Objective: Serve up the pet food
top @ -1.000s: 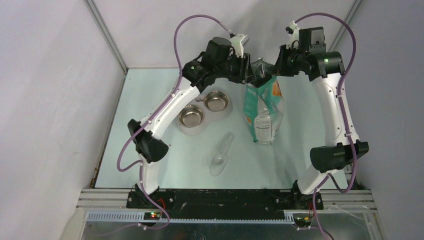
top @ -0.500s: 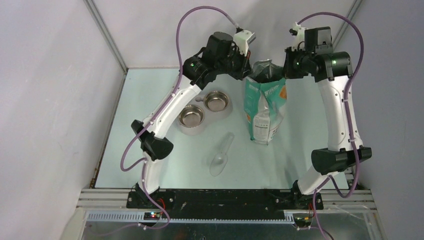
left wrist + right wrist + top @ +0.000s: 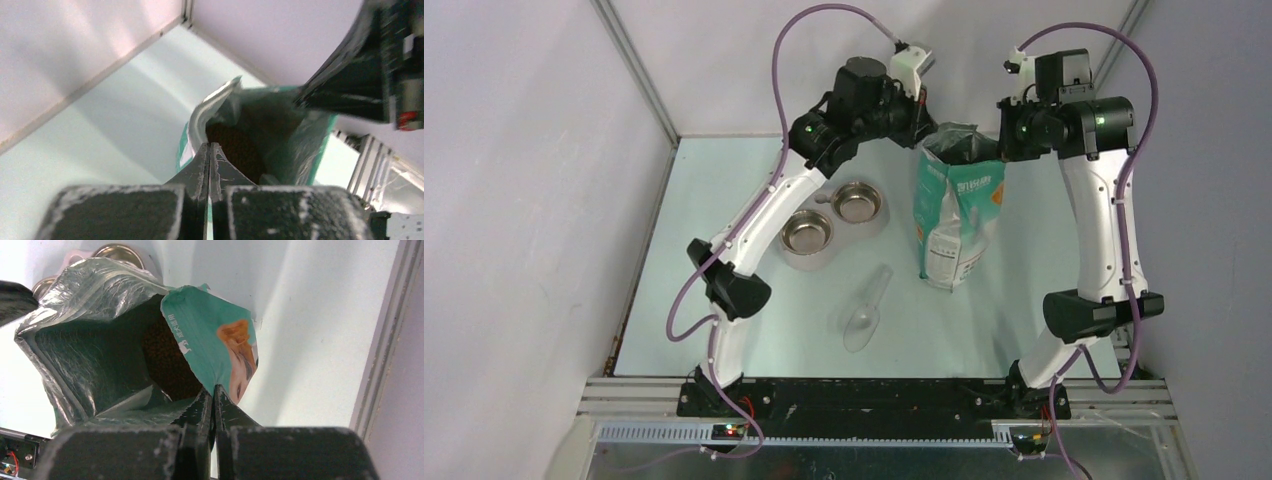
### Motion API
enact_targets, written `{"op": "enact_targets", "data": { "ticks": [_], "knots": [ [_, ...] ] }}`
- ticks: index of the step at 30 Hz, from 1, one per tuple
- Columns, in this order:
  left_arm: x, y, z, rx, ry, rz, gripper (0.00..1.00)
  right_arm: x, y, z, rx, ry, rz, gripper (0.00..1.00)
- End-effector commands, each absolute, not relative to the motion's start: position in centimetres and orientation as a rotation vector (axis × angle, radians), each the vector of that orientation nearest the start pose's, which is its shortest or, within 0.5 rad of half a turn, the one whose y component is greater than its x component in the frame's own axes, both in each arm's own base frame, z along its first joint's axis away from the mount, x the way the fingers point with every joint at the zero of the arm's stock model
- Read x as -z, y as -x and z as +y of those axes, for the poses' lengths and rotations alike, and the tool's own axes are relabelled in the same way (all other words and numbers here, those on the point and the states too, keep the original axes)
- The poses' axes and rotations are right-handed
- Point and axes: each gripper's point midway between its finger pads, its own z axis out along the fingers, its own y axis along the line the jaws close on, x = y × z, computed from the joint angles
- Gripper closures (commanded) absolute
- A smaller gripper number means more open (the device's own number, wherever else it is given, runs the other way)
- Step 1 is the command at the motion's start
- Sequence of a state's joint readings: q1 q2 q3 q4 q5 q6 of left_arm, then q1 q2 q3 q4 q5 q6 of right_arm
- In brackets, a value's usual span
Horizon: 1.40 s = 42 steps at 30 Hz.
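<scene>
From above: the tabletop [image 3: 724, 190] is boxed in by walls on three sides. One bag [image 3: 957, 215] stands tilted at the back, near the wall. The left tool [image 3: 921, 130] and right tool [image 3: 1004, 140] are at opposite sides of its mouth, so it's tight up there. Two steel bowls [image 3: 807, 232] [image 3: 858, 202] sit just left of the bag, under the left arm. One clear scoop [image 3: 867, 310] lies alone in the open middle.

Left wrist: the fingers are pinched shut on the bag's silver rim. The pet food [image 3: 240, 145] is down inside, with the right tool's dark body across the far side.

Right wrist: same deal, clamped on the printed rim, kibble deep in the foil, both bowls peeking past the bag.
</scene>
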<state>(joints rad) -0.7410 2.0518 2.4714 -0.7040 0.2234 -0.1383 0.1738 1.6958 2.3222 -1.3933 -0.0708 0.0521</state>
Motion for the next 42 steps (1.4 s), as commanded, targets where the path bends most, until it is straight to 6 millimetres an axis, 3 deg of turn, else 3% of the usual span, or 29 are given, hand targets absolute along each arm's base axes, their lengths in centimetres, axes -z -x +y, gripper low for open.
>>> {"op": "enact_targets", "data": {
  "ticks": [1, 2, 3, 5, 8, 9, 10, 11, 12, 13, 15, 16, 17, 18, 19, 20, 21, 22, 23, 24, 25, 26, 27, 32, 36, 42],
  "knots": [
    [-48.5, -37.1, -41.3, 0.969, -0.708, 1.495, 0.91, -45.4, -36.5, 7.7, -0.213, 0.169, 1.982, 0.94],
    [-49.2, -36.5, -41.1, 0.999, -0.732, 1.471, 0.82, -45.2, -36.6, 7.8, -0.223, 0.169, 1.987, 0.88],
    [-49.5, -36.2, -40.9, 1.011, -0.74, 1.461, 0.58, -45.3, -36.6, 8.0, -0.244, 0.175, 1.984, 0.85],
    [-50.4, -35.6, -39.7, 1.013, -0.75, 1.445, 0.35, -45.2, -36.5, 8.3, -0.277, 0.18, 1.986, 0.78],
    [-50.2, -35.3, -36.9, 0.953, -0.733, 1.461, 0.2, -45.2, -36.4, 8.4, -0.34, 0.167, 1.978, 0.68],
    [-51.4, -34.9, -35.3, 0.917, -0.701, 1.436, 0.13, -45.2, -36.3, 8.7, -0.374, 0.176, 1.978, 0.64],
    [-49.1, -35.5, -35.0, 0.888, -0.7, 1.492, 0.07, -45.4, -36.3, 8.4, -0.389, 0.159, 1.969, 0.63],
    [-50.0, -35.4, -33.2, 0.838, -0.647, 1.484, 0.02, -45.5, -36.2, 8.6, -0.417, 0.164, 1.966, 0.6],
    [-47.3, -36.1, -32.7, 0.808, -0.623, 1.557, 0.01, -45.8, -36.2, 8.3, -0.428, 0.149, 1.956, 0.58],
    [-47.5, -36.3, -30.9, 0.757, -0.57, 1.57, 0.0, -45.9, -36.0, 8.6, -0.457, 0.16, 1.952, 0.56],
    [-43.0, -36.9, -28.7, 0.675, -0.514, 1.706, 0.0, -46.0, -35.9, 8.4, -0.478, 0.156, 1.949, 0.5],
    [-41.8, -36.9, -27.9, 0.652, -0.499, 1.743, 0.0, -46.1, -35.7, 8.1, -0.479, 0.159, 1.941, 0.47],
    [-38.9, -36.6, -26.7, 0.616, -0.494, 1.814, 0.0, -46.1, -35.2, 8.5, -0.509, 0.196, 1.936, 0.41],
    [-37.3, -36.3, -26.1, 0.577, -0.539, 1.834, 0.0, -46.4, -34.8, 8.9, -0.542, 0.232, 1.919, 0.38],
    [-33.8, -35.4, -25.3, 0.543, -0.583, 1.898, 0.0, -46.0, -34.4, 8.6, -0.54, 0.245, 1.92, 0.32],
    [-33.1, -34.5, -24.7, 0.514, -0.649, 1.883, 0.0, -46.4, -34.3, 8.4, -0.548, 0.262, 1.894, 0.26],
    [-28.9, -33.7, -24.1, 0.477, -0.728, 1.946, 0.0, -46.4, -33.9, 8.1, -0.533, 0.276, 1.869, 0.24],
    [-28.4, -33.0, -23.7, 0.474, -0.752, 1.922, 0.0, -45.0, -33.9, 8.1, -0.541, 0.278, 1.892, 0.21],
    [-24.6, -32.2, -23.0, 0.45, -0.798, 1.976, 0.0, -46.4, -32.9, 7.9, -0.507, 0.31, 1.817, 0.19],
    [-24.2, -31.7, -22.9, 0.455, -0.811, 1.952, 0.0, -44.5, -33.0, 7.9, -0.514, 0.316, 1.846, 0.17],
    [-21.5, -30.8, -22.6, 0.455, -0.856, 1.994, 0.01, -45.9, -32.0, 7.8, -0.478, 0.347, 1.766, 0.15],
    [-20.6, -30.0, -22.8, 0.487, -0.888, 2.006, 0.02, -44.2, -32.1, 7.8, -0.48, 0.343, 1.789, 0.13],
    [-19.4, -29.2, -22.8, 0.505, -0.926, 2.03, 0.06, -45.1, -31.3, 7.8, -0.462, 0.353, 1.738, 0.13],
    [-14.5, -25.7, -23.2, 0.62, -1.047, 2.216, 0.16, -42.8, -30.9, 7.0, -0.452, 0.263, 1.797, 0.14],
    [-11.1, -24.6, -23.3, 0.622, -1.035, 2.34, 0.23, -42.1, -30.9, 5.8, -0.381, 0.208, 1.808, 0.17],
    [-9.7, -24.4, -25.6, 0.657, -1.034, 2.342, 0.23, -41.3, -31.0, 5.9, -0.391, 0.204, 1.817, 0.18]
  ]
}}
